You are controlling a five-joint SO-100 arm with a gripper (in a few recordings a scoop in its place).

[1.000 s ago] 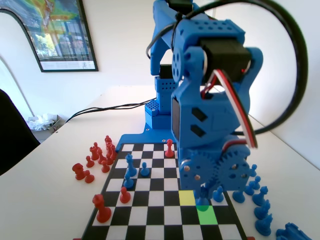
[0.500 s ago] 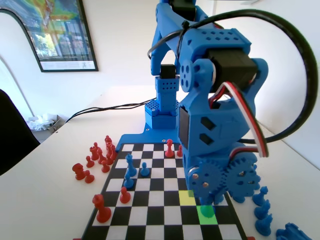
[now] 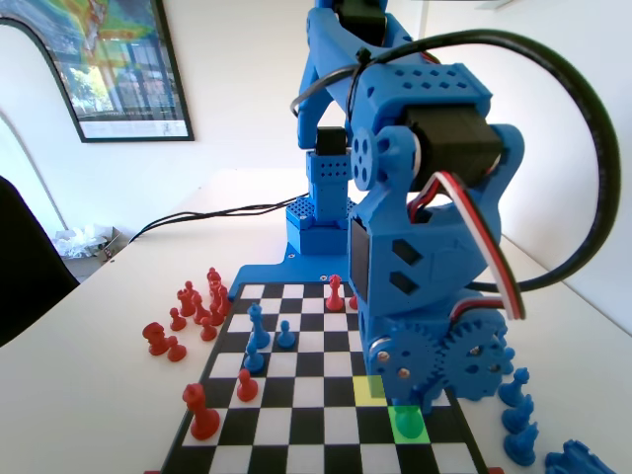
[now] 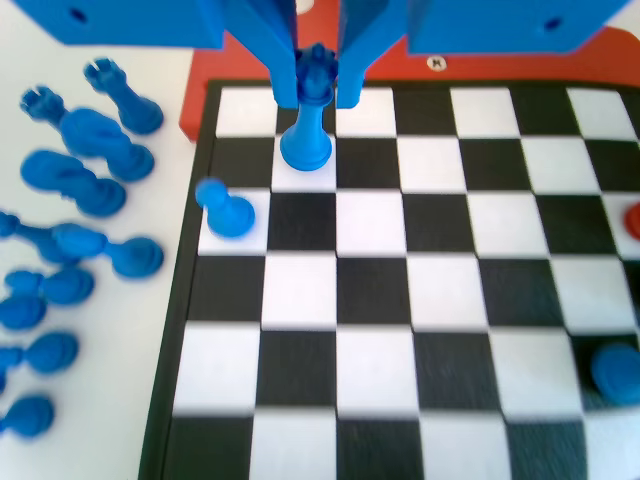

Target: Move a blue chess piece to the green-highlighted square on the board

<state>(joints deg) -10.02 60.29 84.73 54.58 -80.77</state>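
Now we set down: our gripper [image 4: 318,95] clamps the blue chess piece [image 4: 308,125] by its crown, base on the green-highlighted square [image 3: 409,425]. Next, we judge, spread the fingers and lift straight.

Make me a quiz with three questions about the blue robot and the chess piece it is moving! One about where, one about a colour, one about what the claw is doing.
1. Where does the blue chess piece stand in the fixed view?
A. on the green-highlighted square
B. on the table beside the board
C. among the red pieces

2. What colour is the lit square next to the green one?
A. red
B. yellow
C. purple

3. What is the gripper doing?
A. it is wide open, high above the board
B. its jaws are closed around the piece's crowned head
C. it is gripping a red pawn

Answers:
1. A, since the piece's base sits on the green square under the arm.
2. B, since a yellow-highlighted square touches the green one.
3. B, since the wrist view shows both jaws pressed on either side of the head.
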